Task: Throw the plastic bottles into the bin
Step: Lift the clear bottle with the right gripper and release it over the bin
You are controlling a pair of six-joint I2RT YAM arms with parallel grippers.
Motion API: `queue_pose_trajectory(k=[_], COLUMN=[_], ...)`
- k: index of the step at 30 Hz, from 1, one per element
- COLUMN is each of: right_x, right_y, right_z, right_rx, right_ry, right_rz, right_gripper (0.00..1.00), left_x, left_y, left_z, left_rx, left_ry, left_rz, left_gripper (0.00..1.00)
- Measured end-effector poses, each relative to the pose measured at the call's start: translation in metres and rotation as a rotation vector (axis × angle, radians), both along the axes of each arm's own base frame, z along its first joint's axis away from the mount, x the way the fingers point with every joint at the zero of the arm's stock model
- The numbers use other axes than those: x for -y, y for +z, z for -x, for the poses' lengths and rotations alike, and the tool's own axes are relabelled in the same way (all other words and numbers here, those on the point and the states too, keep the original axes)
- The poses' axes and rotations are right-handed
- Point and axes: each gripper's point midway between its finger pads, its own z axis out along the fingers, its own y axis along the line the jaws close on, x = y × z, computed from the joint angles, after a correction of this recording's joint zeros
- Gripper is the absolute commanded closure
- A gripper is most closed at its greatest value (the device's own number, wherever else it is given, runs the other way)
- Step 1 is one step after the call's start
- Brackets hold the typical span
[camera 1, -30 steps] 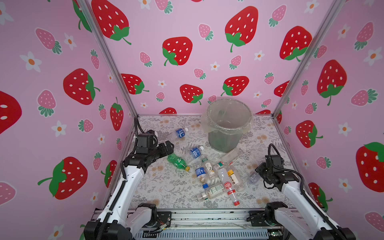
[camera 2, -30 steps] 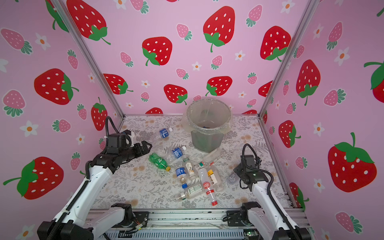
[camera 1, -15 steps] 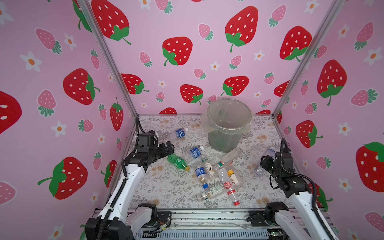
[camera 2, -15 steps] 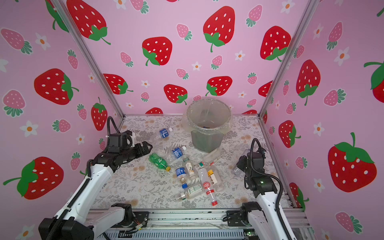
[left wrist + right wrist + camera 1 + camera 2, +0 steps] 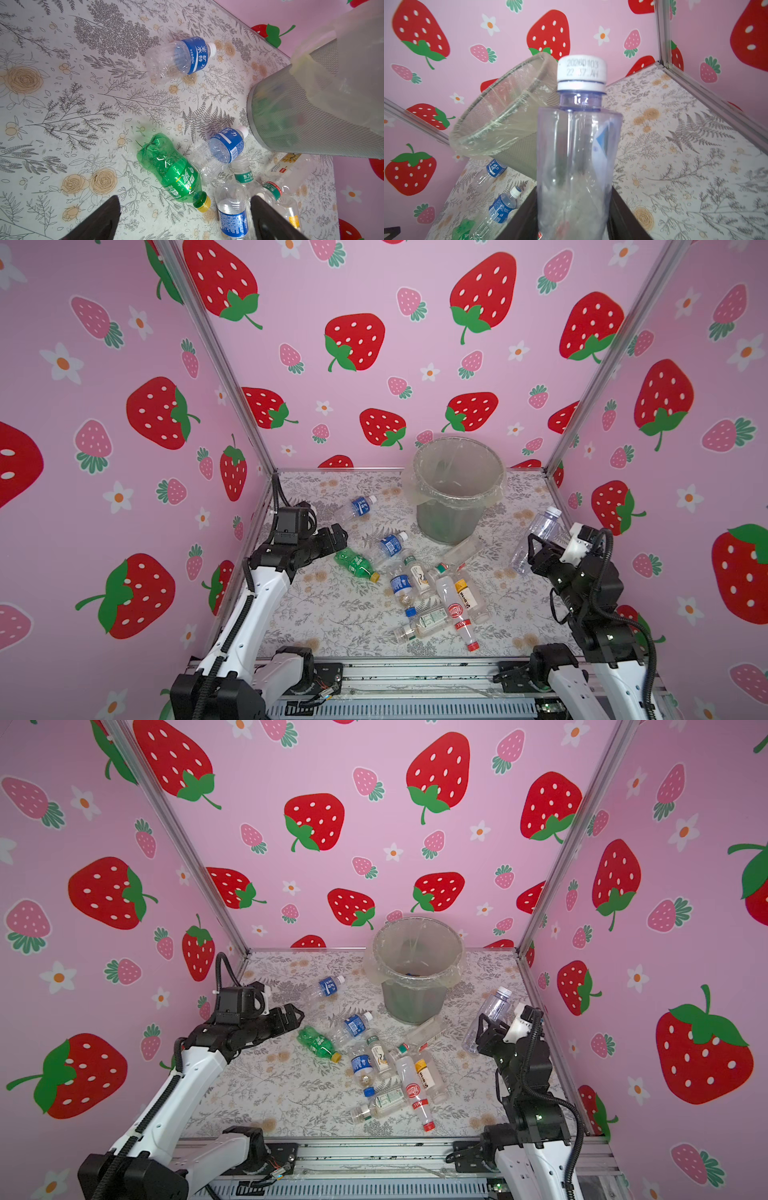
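Observation:
My right gripper [image 5: 533, 551] [image 5: 483, 1032] [image 5: 574, 193] is shut on a clear plastic bottle [image 5: 537, 536] [image 5: 487, 1017] [image 5: 577, 143] with a white cap. It holds the bottle tilted above the table's right side, to the right of the bin [image 5: 449, 522] [image 5: 415, 1002] [image 5: 508, 116]. The bin is grey mesh lined with a clear bag. My left gripper [image 5: 338, 537] [image 5: 293, 1017] [image 5: 186, 200] is open and empty, just left of a lying green bottle [image 5: 355, 564] [image 5: 318, 1042] [image 5: 172, 170]. Several more bottles [image 5: 436, 593] [image 5: 395, 1073] lie in a heap mid-table.
A blue-labelled bottle [image 5: 359, 506] [image 5: 182, 58] lies alone at the back left, another [image 5: 388, 543] [image 5: 222, 147] beside the green one. The pink right wall and its metal post [image 5: 582, 381] stand close to my right arm. A metal rail [image 5: 415, 672] runs along the front edge.
My right gripper has closed on the clear bottle and lifted it off the table, up and toward the back right. The left arm has stayed put.

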Motion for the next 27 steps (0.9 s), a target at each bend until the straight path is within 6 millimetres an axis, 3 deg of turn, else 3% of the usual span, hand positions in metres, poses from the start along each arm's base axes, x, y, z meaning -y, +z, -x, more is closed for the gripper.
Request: queue_pose_trajectory(k=[14, 22, 27], right_x=[-0.025, -0.028, -0.032], right_y=[0.063, 0.066, 0.063], right_z=[0.024, 0.025, 0.01], right_rx=[0.289, 0.308, 0.275], right_ry=[0.175, 0.196, 0.201], right_rz=[0.033, 0.044, 0.044], right_gripper=[0.51, 0.51, 0.51], left_x=[-0.001, -0.002, -0.002], left_y=[0.001, 0.001, 0.0], left_z=[0.0, 0.0, -0.001], left_rx=[-0.003, -0.004, -0.006], left_ry=[0.001, 0.003, 0.004], left_rz=[-0.004, -0.002, 0.0], left_gripper=[0.01, 0.01, 0.01])
